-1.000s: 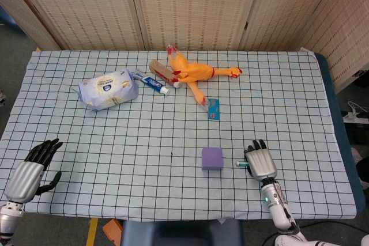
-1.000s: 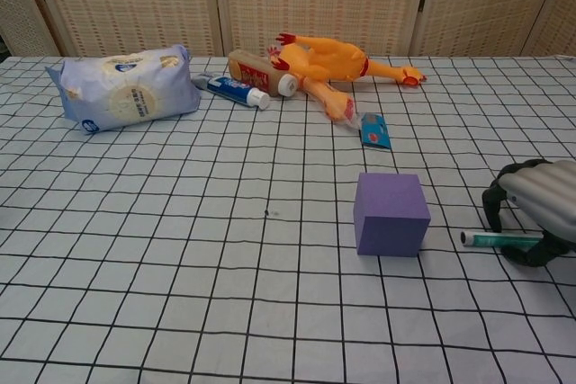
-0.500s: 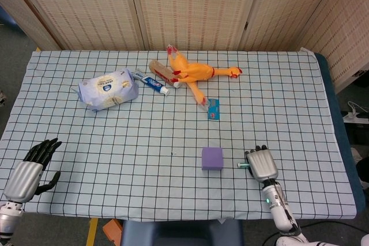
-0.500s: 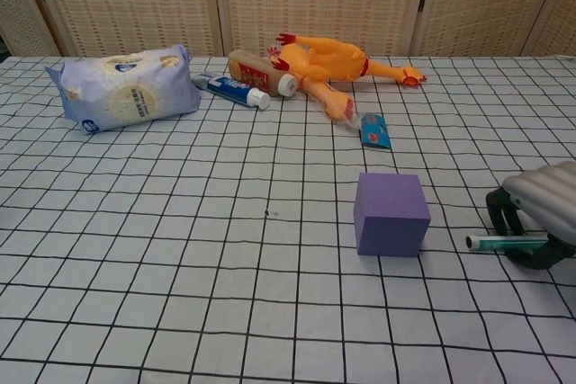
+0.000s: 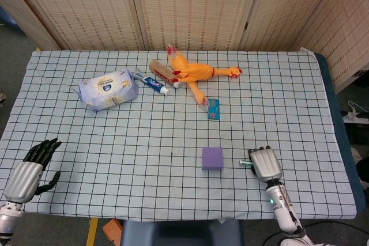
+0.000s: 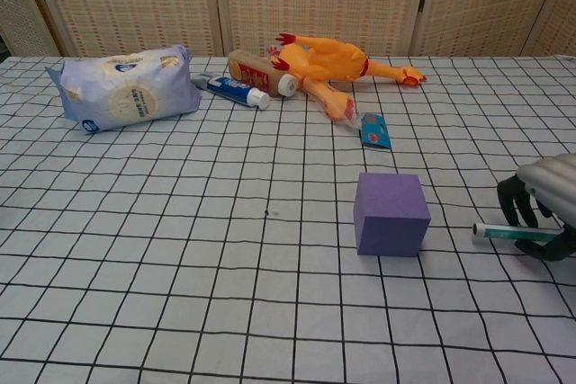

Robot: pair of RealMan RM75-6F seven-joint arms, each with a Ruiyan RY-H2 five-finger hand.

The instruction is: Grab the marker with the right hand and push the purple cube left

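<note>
At the near left corner of the checked surface hovers the left hand, palm down, its dark fingers spread apart and holding nothing; only the head view shows it. At the near right, the right hand lies over the marker, its fingers curled down around the barrel so that the marker is gripped. The marker's teal body and white tip stick out to the left of the hand, pointing toward the purple cube. The tip stands apart from the cube, with a strip of bare cloth between them.

The purple cube sits upright on the cloth, just left of the right hand and a little right of the surface's middle. Beyond it lies a small blue packet, flat on the cloth. Farther back stretches a yellow rubber chicken, lying on its side with its head toward the right. A brown bottle with a white cap lies against the chicken's legs, and a toothpaste tube lies just beside the bottle. To the left of those sits a pale blue pack of wipes. Woven screens stand behind the surface.
</note>
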